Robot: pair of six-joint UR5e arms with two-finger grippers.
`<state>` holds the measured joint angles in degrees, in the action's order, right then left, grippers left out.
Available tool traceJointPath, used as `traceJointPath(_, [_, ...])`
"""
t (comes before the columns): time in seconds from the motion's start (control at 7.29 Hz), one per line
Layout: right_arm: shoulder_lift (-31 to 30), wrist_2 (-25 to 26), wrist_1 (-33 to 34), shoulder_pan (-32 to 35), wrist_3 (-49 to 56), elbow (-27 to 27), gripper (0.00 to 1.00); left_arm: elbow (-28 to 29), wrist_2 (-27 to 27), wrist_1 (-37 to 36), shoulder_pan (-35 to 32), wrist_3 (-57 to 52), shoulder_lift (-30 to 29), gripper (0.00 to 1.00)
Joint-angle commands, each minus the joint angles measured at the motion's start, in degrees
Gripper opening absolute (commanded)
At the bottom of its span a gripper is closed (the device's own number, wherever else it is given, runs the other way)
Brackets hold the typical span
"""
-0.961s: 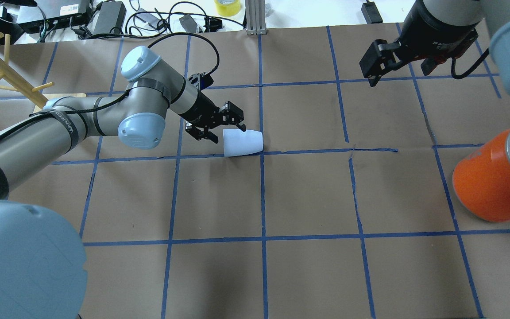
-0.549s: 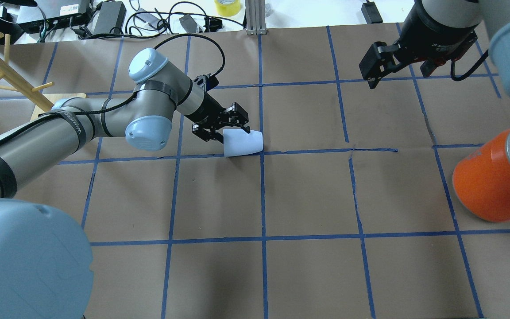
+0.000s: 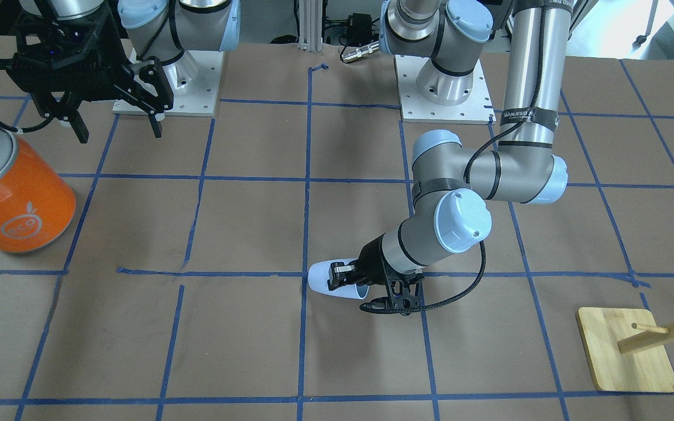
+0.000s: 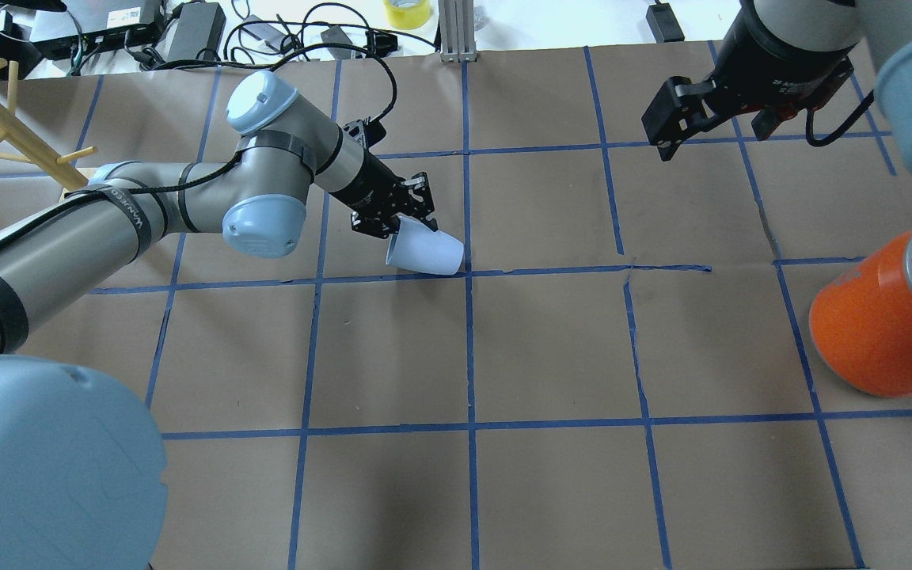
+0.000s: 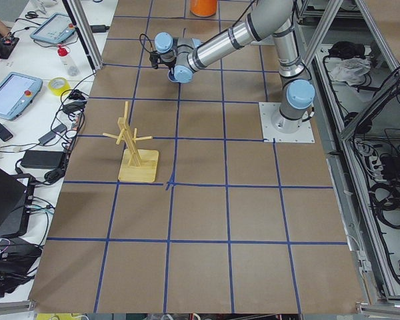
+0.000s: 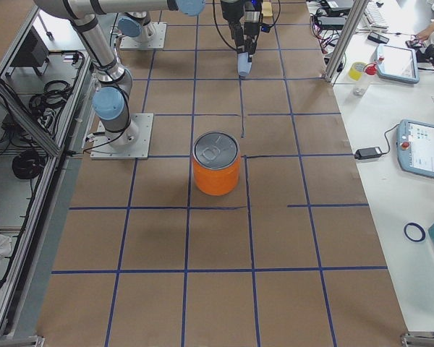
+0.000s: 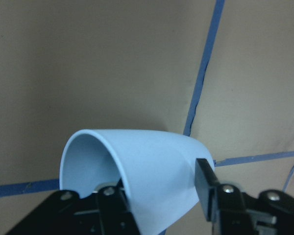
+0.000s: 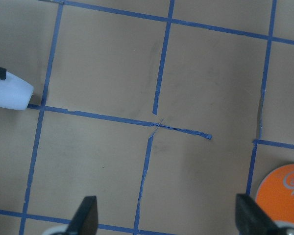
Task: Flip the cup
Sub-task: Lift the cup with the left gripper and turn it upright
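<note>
The cup (image 4: 428, 252) is a small pale blue-white tumbler, tilted near the table's middle with its base toward a blue tape crossing. My left gripper (image 4: 408, 226) is closing on the cup's wall at the rim. In the left wrist view one finger is inside the cup (image 7: 152, 166) and the other outside. The cup also shows in the front view (image 3: 320, 279) ahead of the left gripper (image 3: 343, 279). My right gripper (image 4: 713, 127) is open and empty, high at the far right, well away from the cup (image 8: 10, 93).
A large orange can (image 4: 875, 324) with a silver top stands at the right edge of the table. A wooden peg rack (image 3: 629, 351) on a square base stands at the far left. Cables and power bricks lie beyond the table's far edge.
My left gripper has moved onto the cup's rim and is closing on it. The cup has swung from lying flat to a tilt, its rim end raised. The right arm has barely moved.
</note>
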<state>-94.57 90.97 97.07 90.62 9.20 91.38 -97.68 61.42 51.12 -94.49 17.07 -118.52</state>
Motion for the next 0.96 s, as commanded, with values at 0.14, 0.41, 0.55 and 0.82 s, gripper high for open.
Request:
traceJointPath(0.14, [0.0, 0.0, 0.0, 0.0, 0.0, 0.0, 1.00, 4.4, 7.1, 0.2, 0.0, 3.1, 0.5, 0.00])
traceJointPath(0.41, [0.0, 0.0, 0.0, 0.0, 0.0, 0.0, 1.00, 8.5, 16.0, 1.1, 0.0, -0.4, 2.1, 0.00])
traceJointPath(0.55, [0.0, 0.0, 0.0, 0.0, 0.0, 0.0, 1.00, 10.4, 21.9, 0.7, 0.4, -10.6, 2.2, 0.00])
traceJointPath(0.82, [0.0, 0.0, 0.0, 0.0, 0.0, 0.0, 1.00, 10.2, 29.0, -2.3, 3.1, -25.9, 1.6, 0.00])
